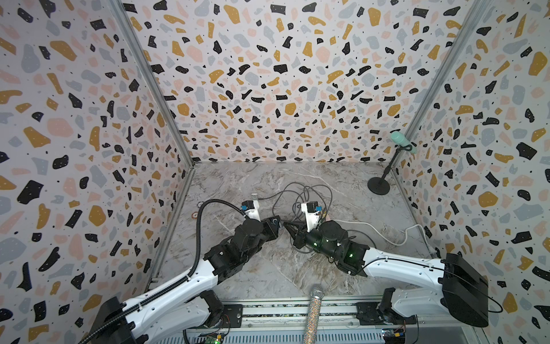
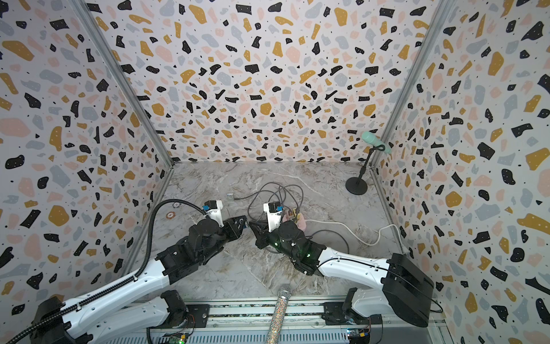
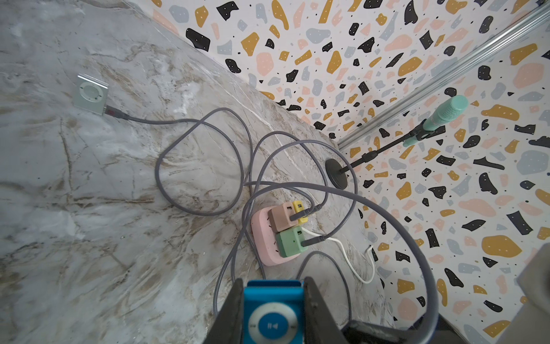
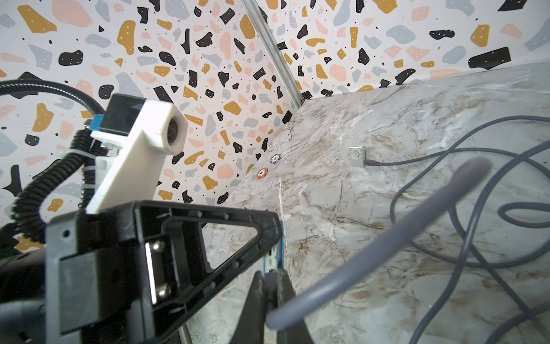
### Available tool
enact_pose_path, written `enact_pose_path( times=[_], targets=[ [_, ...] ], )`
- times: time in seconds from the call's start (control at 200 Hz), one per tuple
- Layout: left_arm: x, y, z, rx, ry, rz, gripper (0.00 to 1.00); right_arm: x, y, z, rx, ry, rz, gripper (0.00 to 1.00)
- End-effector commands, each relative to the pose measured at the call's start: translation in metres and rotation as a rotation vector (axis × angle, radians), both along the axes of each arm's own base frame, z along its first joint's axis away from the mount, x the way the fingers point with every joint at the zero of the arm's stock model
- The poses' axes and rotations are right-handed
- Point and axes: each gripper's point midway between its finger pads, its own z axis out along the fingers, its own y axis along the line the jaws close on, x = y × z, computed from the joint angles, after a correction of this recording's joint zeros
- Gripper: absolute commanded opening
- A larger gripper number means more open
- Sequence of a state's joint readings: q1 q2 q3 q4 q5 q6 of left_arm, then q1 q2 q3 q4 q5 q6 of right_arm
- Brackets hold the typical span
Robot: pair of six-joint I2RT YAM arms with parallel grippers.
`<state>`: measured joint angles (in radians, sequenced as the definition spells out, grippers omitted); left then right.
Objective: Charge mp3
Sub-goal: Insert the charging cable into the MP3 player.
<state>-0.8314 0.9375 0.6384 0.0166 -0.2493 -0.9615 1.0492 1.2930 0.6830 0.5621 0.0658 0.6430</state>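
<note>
At centre of desk, left gripper grasps blue mp3; right gripper pinches grey cable beside its edge.

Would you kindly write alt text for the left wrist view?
The left gripper clamps a blue square mp3 player in the foreground. Beyond, on the marble table, a silver square mp3 player lies plugged into tangled grey cables near a pink power strip.

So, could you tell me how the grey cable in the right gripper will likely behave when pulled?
Probably floppy: the grey cable sags in loose curves over the table. It looks thin and light, so it should trail easily. Its loops cross others near the pink power strip, so it may snag.
</note>
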Motion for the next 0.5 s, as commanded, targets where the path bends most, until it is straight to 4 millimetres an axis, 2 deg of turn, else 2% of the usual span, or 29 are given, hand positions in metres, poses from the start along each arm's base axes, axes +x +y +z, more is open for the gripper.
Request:
enact_pose_path(
  times=[0.0,0.25,0.385,0.496],
  targets=[
    [-0.011,-0.033,0.102,-0.312,-0.215,-0.137,0.14,-0.017,0.005,-0.054,-0.141,0.103,0.070,0.00],
    [-0.013,-0.031,0.110,-0.317,-0.237,-0.142,0.14,-0.016,0.001,-0.063,-0.145,0.148,0.043,0.00],
    [-0.017,-0.034,0.117,-0.356,-0.252,-0.168,0.14,-0.015,-0.002,-0.076,-0.149,0.187,0.020,0.00],
    [-0.019,-0.037,0.117,-0.351,-0.258,-0.193,0.14,-0.018,0.001,-0.073,-0.108,0.199,0.037,0.00]
  ],
)
